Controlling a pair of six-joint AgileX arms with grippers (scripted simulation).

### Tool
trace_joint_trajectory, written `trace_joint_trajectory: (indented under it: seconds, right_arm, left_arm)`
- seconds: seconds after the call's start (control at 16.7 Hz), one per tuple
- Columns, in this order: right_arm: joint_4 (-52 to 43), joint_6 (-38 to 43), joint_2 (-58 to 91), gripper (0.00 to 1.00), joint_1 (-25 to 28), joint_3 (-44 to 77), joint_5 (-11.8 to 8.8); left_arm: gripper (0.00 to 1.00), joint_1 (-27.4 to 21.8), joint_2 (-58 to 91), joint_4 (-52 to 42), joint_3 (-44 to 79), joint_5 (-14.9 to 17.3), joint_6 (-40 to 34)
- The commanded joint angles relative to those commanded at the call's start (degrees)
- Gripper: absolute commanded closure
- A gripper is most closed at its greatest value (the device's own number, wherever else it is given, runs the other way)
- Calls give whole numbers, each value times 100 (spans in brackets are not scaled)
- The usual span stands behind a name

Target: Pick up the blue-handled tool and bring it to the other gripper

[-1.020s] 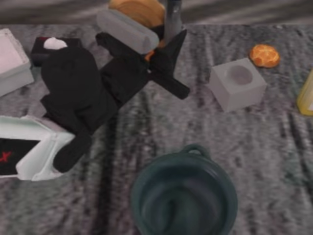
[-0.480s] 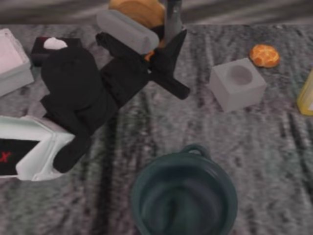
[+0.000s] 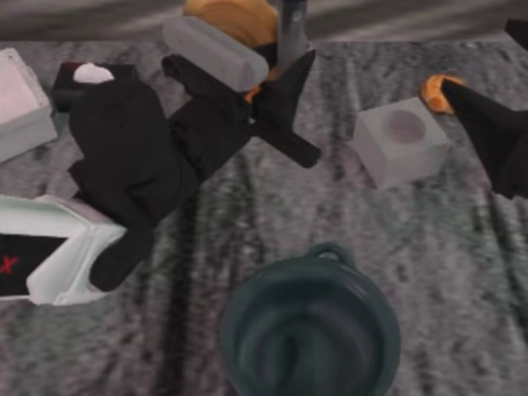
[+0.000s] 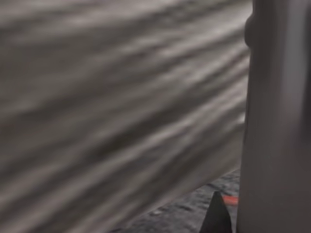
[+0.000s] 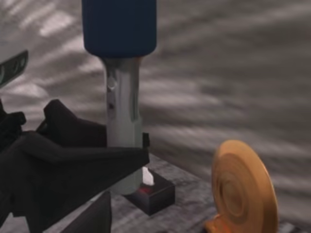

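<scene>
The blue-handled tool stands upright at the table's far edge. Its silvery shaft (image 3: 290,37) rises between the fingers of my left gripper (image 3: 280,78), which is shut on it. In the right wrist view the dark-blue handle (image 5: 119,26) is on top, the shaft (image 5: 121,116) runs down into the left gripper's black fingers (image 5: 73,162). The left wrist view shows the shaft (image 4: 277,121) close beside one fingertip (image 4: 216,218). My right gripper (image 3: 462,95) is at the far right, pointing left toward the tool, open and well apart from it; one of its fingertips (image 5: 99,211) shows.
A grey cube (image 3: 402,140) sits between the two grippers. A dark green pot (image 3: 311,330) stands at the front. A bread roll (image 3: 435,85) is half hidden by the right arm. An orange disc (image 3: 231,18), a grey block (image 3: 210,49), a black tissue box (image 3: 87,78) and white boxes (image 3: 49,247) are at the left.
My right arm has come into the top view from the right edge and now covers part of the bread roll and the yellow object. The left arm and tool have not moved.
</scene>
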Motion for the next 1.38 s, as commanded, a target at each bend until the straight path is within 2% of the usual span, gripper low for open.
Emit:
trace_joint_trajectory:
  seconds: [0.18, 0.3, 0.42, 0.54, 0.9, 1.02, 1.38]
  right_arm:
    - [605, 23, 1239, 0, 253, 688, -709]
    - [883, 41, 1830, 0, 381, 1009, -1071]
    - [1053, 59, 2219, 0, 465, 1208, -1314]
    - [1123, 70, 2387, 0, 501, 1290, -1420]
    - [1106, 63, 2451, 0, 544, 1356, -1354]
    - [1087, 49, 2713, 0, 751, 1633, -1164]
    - [998, -2, 3781, 0, 1548, 2742, -353]
  left_arm:
    - [100, 0, 0, 0, 0, 0, 0]
    - [100, 0, 0, 0, 0, 0, 0]
    - [100, 0, 0, 0, 0, 0, 0]
    - [100, 0, 0, 0, 0, 0, 0]
    - [100, 0, 0, 0, 0, 0, 0]
    - [100, 0, 0, 0, 0, 0, 0]
    - [100, 0, 0, 0, 0, 0, 0]
